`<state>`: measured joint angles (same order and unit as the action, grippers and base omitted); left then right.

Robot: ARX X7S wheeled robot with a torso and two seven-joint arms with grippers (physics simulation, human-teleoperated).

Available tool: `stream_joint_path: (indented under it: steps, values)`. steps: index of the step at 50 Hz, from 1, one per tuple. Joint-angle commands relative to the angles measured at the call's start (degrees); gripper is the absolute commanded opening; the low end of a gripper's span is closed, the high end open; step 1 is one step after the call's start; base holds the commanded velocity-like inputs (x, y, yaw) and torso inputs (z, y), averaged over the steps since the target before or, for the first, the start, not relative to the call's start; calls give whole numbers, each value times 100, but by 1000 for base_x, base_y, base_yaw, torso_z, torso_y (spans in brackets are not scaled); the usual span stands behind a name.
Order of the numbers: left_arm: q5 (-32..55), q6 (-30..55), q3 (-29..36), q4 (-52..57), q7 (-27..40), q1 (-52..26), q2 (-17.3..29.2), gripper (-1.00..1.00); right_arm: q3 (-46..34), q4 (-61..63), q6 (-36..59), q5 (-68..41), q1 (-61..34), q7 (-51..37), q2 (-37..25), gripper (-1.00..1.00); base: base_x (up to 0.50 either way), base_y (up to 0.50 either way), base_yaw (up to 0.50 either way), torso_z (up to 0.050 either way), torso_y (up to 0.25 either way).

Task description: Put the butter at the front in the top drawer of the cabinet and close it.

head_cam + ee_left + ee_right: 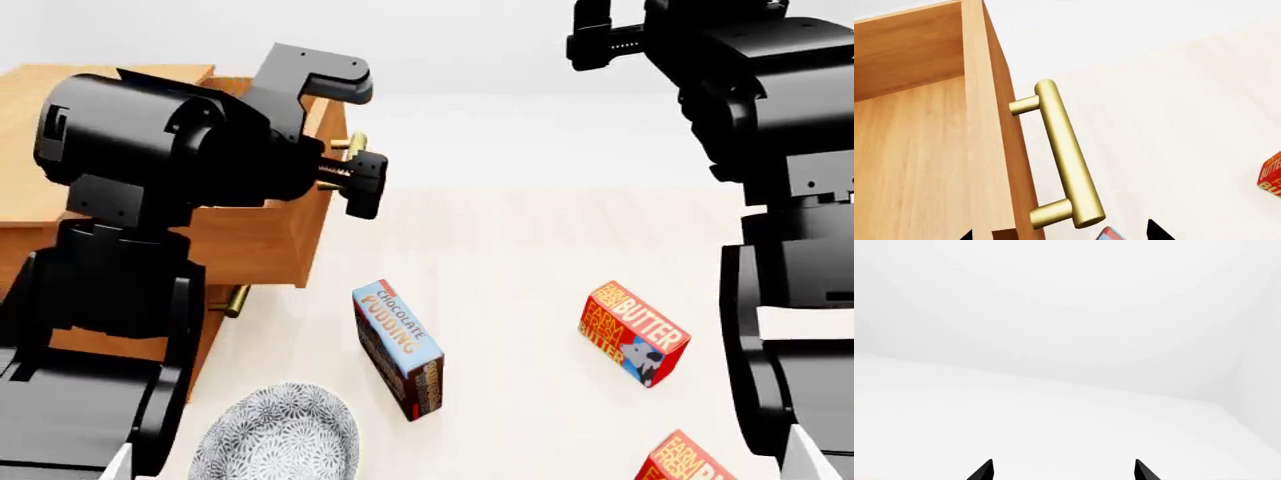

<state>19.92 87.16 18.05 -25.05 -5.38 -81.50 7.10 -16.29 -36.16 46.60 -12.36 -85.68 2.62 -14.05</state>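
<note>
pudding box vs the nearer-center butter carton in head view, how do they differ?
The pudding box is blue-topped with dark red sides; the butter carton is red with yellow lettering. The pudding box looks longer and narrower, the butter carton stubbier. The pudding box sits nearer the cabinet. Both lie loose on the table, angled, ungrasped.

The cabinet (pixel 80 150) stands at the left of the table (pixel 534 220). The top drawer (pixel 267 240) is pulled out of it toward the right, and its handle (pixel 1064 155) is on the side that faces the cartons. The left gripper (pixel 350 135) is above this drawer front. To the right of the cabinet lies the pudding box (pixel 398 348), and further right the butter (pixel 633 332). A second butter carton (pixel 687 462) lies nearer to the robot, at the lower edge. The bowl (pixel 276 437) is in front of the cabinet, left of the pudding box.
</note>
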Motion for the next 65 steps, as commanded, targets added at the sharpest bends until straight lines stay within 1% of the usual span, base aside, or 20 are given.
stream_joint_path:
  steps: [1,14,25,34,42,53,62,65]
  values:
    - [541,204,-98,176,128,140,-368,100,6,191,159,-28,14,-18,-88,100,0,0,0,0,0]
    - [1091,179,-99,153,541,74,-673,100,67,717,559,-94,122,-85,-289,100,0,0,0,0,0]
    - [2388,-55,179,34,1416,-14,-689,100,109,989,778,-127,163,-149,-390,100,0,0,0,0,0]
    - [3120,-274,490,-53,1820,-132,-664,100,139,1144,879,-154,234,-185,-451,100,0,0,0,0,0]
    - [3044,-602,838,-485,1490,-830,-469,100,158,1161,862,-173,296,-200,-461,100,2,-1,-2,0,0]
    - [2934,-818,1039,-946,1077,-1818,-261,100,146,1166,873,-202,312,-211,-412,100,0,-2,-4,0,1]
    - [2895,-942,1107,-1102,903,-2249,-77,100,161,1238,908,-242,361,-231,-386,100,0,0,0,0,0]
    - [2818,-1119,1176,-1072,829,-2334,16,100,163,1276,932,-256,383,-233,-388,100,0,0,0,0,0]
